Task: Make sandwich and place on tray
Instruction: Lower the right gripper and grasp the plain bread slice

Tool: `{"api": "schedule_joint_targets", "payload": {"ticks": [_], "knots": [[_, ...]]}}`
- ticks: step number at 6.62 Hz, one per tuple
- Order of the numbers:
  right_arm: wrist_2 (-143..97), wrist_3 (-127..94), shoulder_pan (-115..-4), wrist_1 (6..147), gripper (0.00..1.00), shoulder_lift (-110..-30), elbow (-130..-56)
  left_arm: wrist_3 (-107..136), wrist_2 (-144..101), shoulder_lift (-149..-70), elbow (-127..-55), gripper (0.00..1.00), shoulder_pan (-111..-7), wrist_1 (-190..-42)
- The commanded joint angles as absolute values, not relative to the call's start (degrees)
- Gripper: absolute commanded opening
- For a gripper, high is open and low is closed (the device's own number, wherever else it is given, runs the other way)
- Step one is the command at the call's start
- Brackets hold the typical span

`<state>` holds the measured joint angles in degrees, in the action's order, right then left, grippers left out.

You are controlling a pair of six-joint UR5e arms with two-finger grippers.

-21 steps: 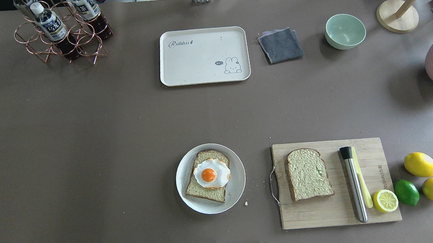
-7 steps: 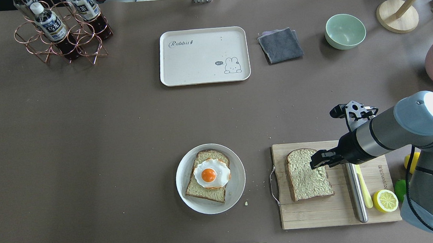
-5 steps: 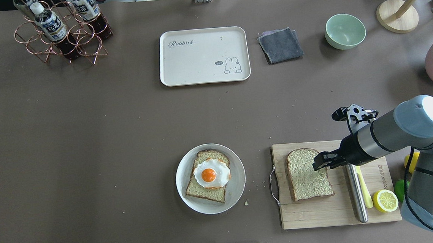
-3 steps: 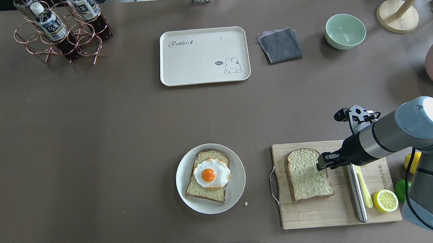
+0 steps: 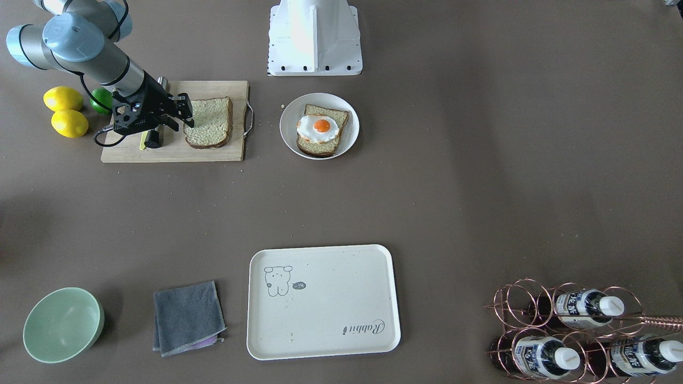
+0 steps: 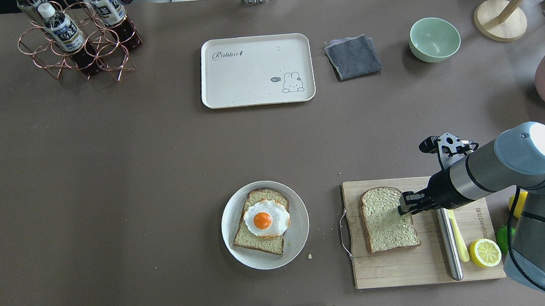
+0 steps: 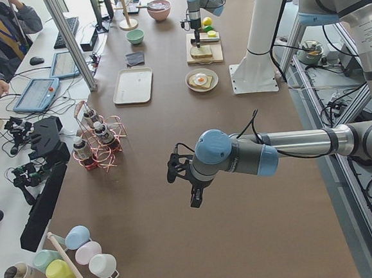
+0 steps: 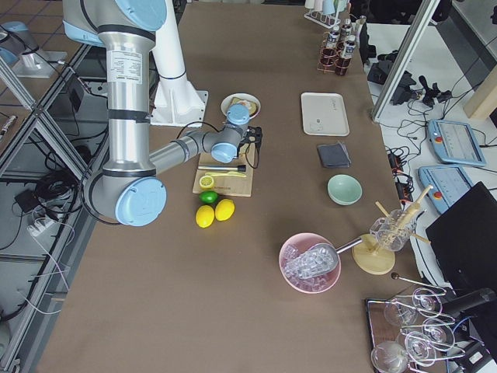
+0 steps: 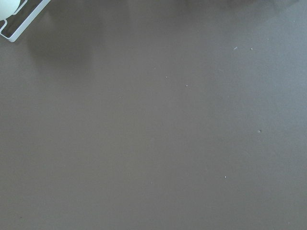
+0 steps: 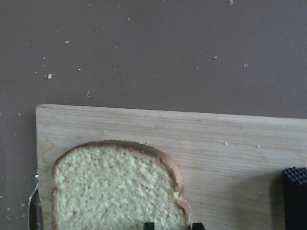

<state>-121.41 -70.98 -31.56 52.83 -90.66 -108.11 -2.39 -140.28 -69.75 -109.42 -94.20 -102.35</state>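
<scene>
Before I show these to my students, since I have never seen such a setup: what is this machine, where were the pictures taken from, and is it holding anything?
It is a robot with two arms at a table, each ending in a two-finger gripper. Two pictures look down on the table, one from behind the robot, one facing it; two look along it from the ends; two come from cameras on the wrists. The right gripper is open, astride the edge of a bare bread slice on the cutting board; it holds nothing yet. A second slice topped with a fried egg lies on a white plate. The cream tray lies across the table. The left gripper hangs over bare table; open or shut, I cannot tell.
</scene>
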Motion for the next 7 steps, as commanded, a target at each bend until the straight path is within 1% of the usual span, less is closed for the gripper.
{"api": "schedule_joint_targets", "payload": {"ticks": [1, 2, 3, 4, 6, 7], "knots": [[-121.6, -70.8, -31.4, 52.8, 0.39, -90.6, -107.6, -2.5, -140.3, -69.7, -109.4, 0.98, -94.4, -102.4], [-121.6, -70.8, -31.4, 52.8, 0.39, -90.7, -107.7, -2.5, -140.3, -69.7, -109.4, 0.98, -94.4, -102.3], [-121.6, -70.8, -31.4, 52.8, 0.26, -90.7, -107.7, -2.5, -140.3, -69.7, -109.5, 0.98, -94.5, -102.3], [-121.8, -71.2, -31.4, 52.8, 0.00, -90.8, -108.0, -2.5, -140.4, -69.7, -109.5, 0.98, -94.9, -102.3], [-122.3, -71.5, -31.4, 52.8, 0.00, -90.5, -108.2, -2.5, -140.6, -69.7, -109.4, 0.98, -95.2, -102.3], [-123.2, -71.7, -31.6, 52.8, 0.00, -90.4, -109.6, -2.3, -140.6, -69.7, -109.4, 0.98, -95.2, -102.3]]}}
